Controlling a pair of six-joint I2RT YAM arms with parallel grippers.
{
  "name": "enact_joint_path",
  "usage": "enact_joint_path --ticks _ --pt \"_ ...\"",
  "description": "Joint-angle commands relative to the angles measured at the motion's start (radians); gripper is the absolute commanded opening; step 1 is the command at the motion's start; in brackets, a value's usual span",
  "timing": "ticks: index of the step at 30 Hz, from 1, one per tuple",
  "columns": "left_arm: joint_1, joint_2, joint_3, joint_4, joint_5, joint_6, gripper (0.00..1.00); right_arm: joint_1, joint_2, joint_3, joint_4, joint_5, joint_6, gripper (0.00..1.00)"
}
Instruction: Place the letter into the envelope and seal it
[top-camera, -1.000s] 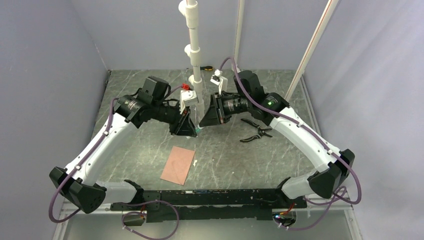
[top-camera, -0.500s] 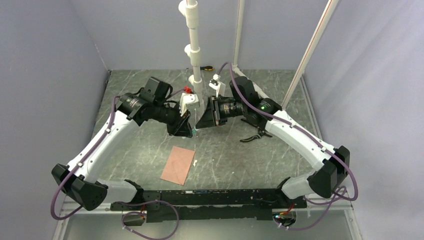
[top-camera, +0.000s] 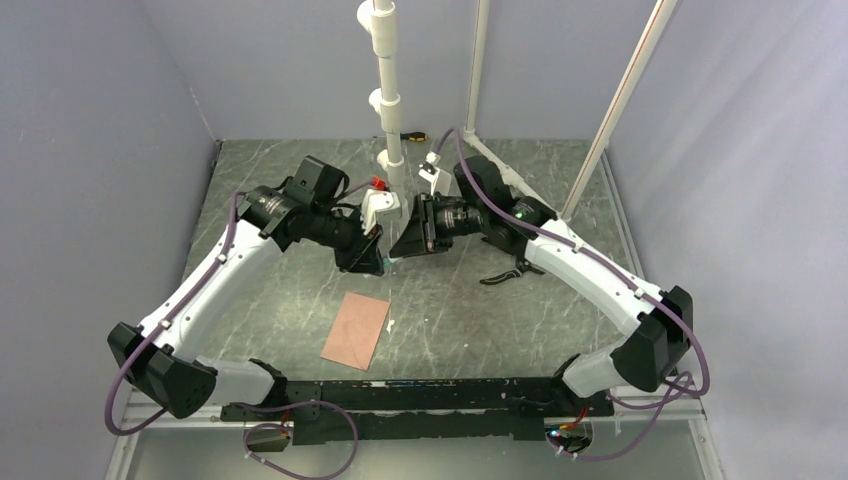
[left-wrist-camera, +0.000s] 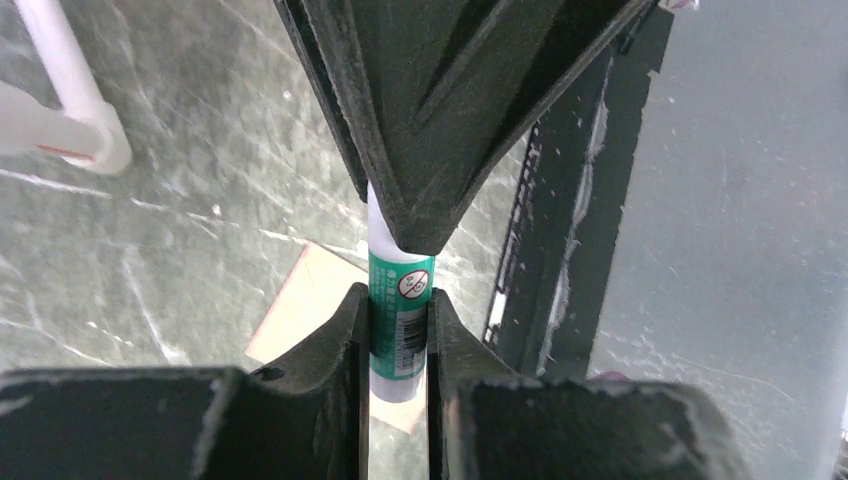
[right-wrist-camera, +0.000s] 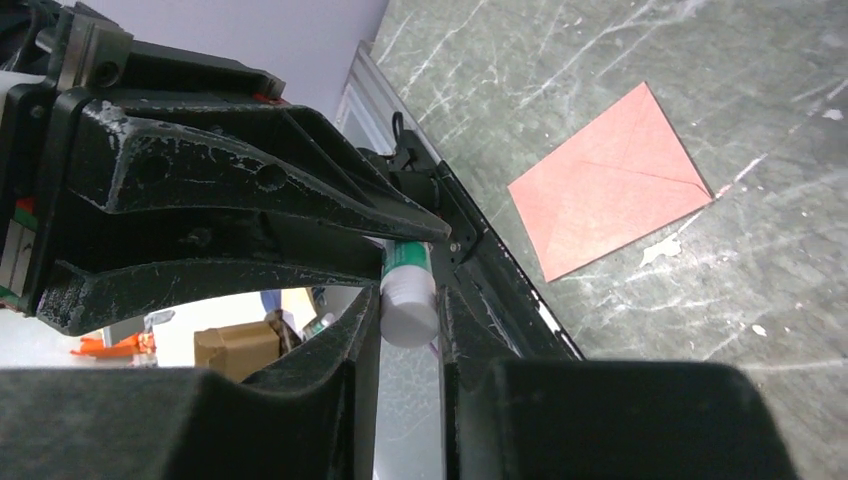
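The left gripper (top-camera: 378, 262) pinches the green body of a glue stick (left-wrist-camera: 399, 330), and the right gripper (top-camera: 403, 243) pinches its white end, so the two hold it up in the air between them. The envelope (top-camera: 356, 331) lies flat on the table (top-camera: 290, 290), well below them, closer to the arm bases and a bit to the left. Its long side runs from near to far, so the left gripper looks closer to it. The letter is not in sight, so I cannot tell if it is inside.
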Motion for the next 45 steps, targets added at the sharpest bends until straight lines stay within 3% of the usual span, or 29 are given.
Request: enact_joint_path --ticks 1,4,13,17,21,26,30,32,35,45 --pt "-0.006 -0.061 0.007 0.671 0.088 0.03 0.02 0.056 0.003 0.051 -0.261 -0.124 -0.011 0.27" --pt "-0.006 -0.12 -0.099 0.634 0.079 0.01 0.02 -0.021 -0.056 0.11 -0.298 -0.041 -0.035 0.52" --pt "-0.005 -0.252 -0.251 0.552 0.009 -0.082 0.02 -0.157 -0.219 0.21 -0.335 0.069 -0.097 0.78" --pt "-0.007 -0.315 -0.318 0.605 -0.049 -0.215 0.02 -0.162 -0.299 0.174 -0.296 0.135 -0.096 0.79" --pt "-0.006 -0.376 -0.413 0.73 -0.146 -0.475 0.02 -0.162 -0.366 0.105 -0.279 0.26 -0.061 0.77" --pt "-0.007 -0.378 -0.506 0.763 -0.433 -0.908 0.08 -0.163 -0.4 0.049 -0.271 0.35 -0.017 0.73" --pt "-0.007 -0.32 -0.584 0.724 -0.653 -1.147 0.17 -0.162 -0.413 0.003 -0.268 0.385 -0.004 0.7" --pt "-0.006 -0.271 -0.593 0.676 -0.737 -1.252 0.15 -0.162 -0.413 -0.017 -0.273 0.397 0.001 0.69" --pt "-0.007 -0.176 -0.573 0.658 -0.761 -1.329 0.06 -0.162 -0.424 -0.055 -0.264 0.412 0.013 0.68" --pt "-0.072 0.124 -0.486 0.626 -0.756 -1.432 0.03 -0.163 -0.443 -0.103 -0.236 0.442 0.011 0.68"
